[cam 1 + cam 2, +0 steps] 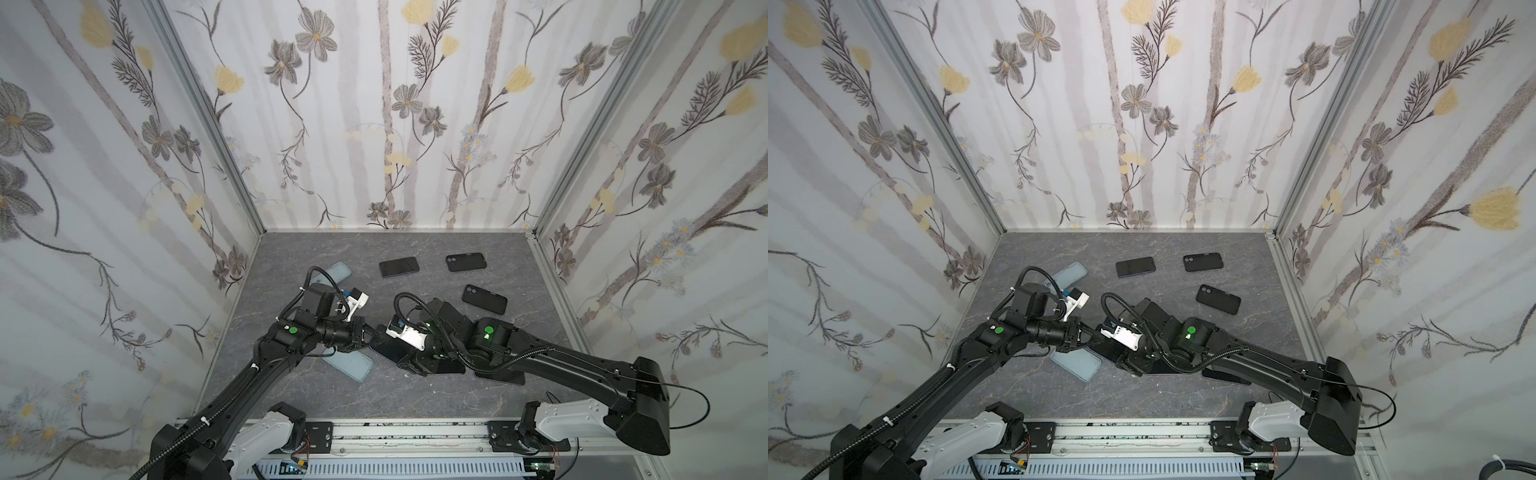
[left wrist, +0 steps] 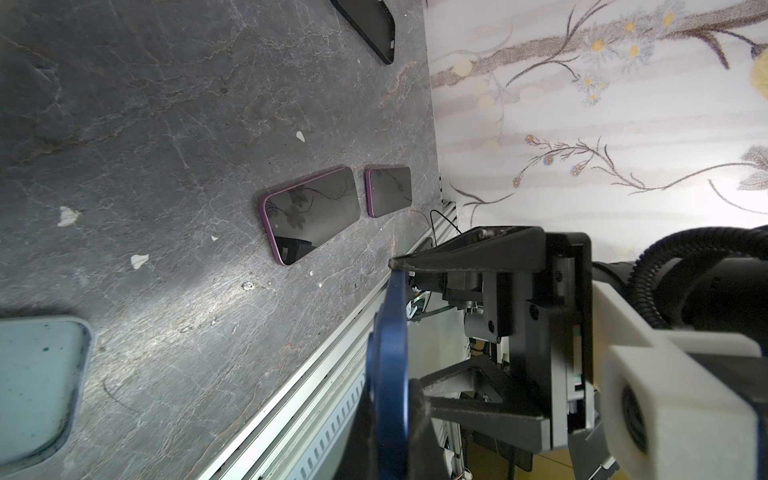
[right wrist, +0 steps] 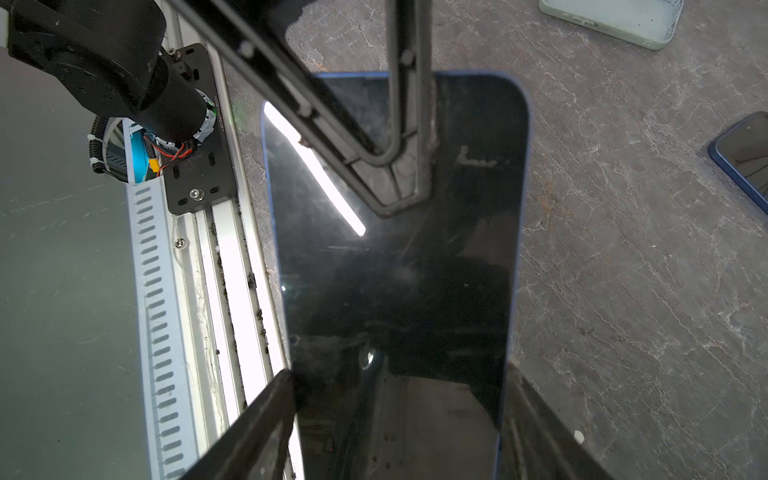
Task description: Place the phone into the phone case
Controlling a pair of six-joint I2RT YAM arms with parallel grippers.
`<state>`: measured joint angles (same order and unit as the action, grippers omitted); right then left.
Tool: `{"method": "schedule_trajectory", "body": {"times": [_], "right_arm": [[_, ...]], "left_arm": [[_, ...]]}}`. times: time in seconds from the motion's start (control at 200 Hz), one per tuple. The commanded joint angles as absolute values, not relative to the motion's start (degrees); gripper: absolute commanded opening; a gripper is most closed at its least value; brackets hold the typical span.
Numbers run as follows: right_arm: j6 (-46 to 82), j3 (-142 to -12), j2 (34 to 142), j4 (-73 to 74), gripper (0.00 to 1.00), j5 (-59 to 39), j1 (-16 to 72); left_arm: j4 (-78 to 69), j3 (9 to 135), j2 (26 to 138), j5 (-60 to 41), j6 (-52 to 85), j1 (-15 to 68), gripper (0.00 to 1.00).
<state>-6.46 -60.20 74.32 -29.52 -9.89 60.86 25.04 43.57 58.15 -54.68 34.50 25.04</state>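
Phone [image 3: 399, 270]: blue-edged, dark screen, centre of the right wrist view, held between both arms.
Left fingers [image 2: 478, 253]: pinching its short end.
Right fingers [image 3: 266, 424]: clamped against its long sides.
Phone case [image 1: 351, 365]: pale blue, flat on the surface [image 1: 415, 395], lower centre of a top view.

The phone [image 3: 395, 270] has black glass and a blue frame. It's screen up, approx. level, lifted off the table at near centre. Its long sides sit betw. the jaws of the right gripper [image 3: 397, 374]. The left gripper [image 1: 373, 336] pinches its left end, jaws closed on it. The phone case [image 1: 351, 365] is pale blue-green w/ rounded corners. It lies flat on the table, open side up, just left of the phone, partly hidden. The phone isn't in it yet. A 2nd case [image 1: 337, 272], same look, lies flat at far left.
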Motion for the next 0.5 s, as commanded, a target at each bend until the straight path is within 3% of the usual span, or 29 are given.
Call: {"method": "schedule_trajectory", "body": {"times": [0.0,0.12,0.25,0.38,0.495], "right_arm": [[-6.65,-60.81,73.75,-26.21,0.59,-9.34,60.91],[-6.12,-60.74,73.09,-26.07,0.65,-8.59,60.91],[-5.36,-60.55,72.19,-25.75,0.87,-5.89,60.91],[-4.67,-60.90,70.44,-24.72,1.00,-3.30,60.91],[-3.88,-61.56,67.73,-22.86,1.00,-1.02,60.91]], "left_arm": [[24.79,43.19,57.92,-53.54,34.99,24.95,0.00],[24.87,42.85,57.92,-53.46,35.05,24.96,0.00],[24.48,42.89,57.58,-52.33,35.11,24.94,0.00],[21.57,43.13,56.76,-52.43,36.81,24.49,0.00],[17.10,44.19,55.86,-52.30,39.42,23.80,0.00]]}}
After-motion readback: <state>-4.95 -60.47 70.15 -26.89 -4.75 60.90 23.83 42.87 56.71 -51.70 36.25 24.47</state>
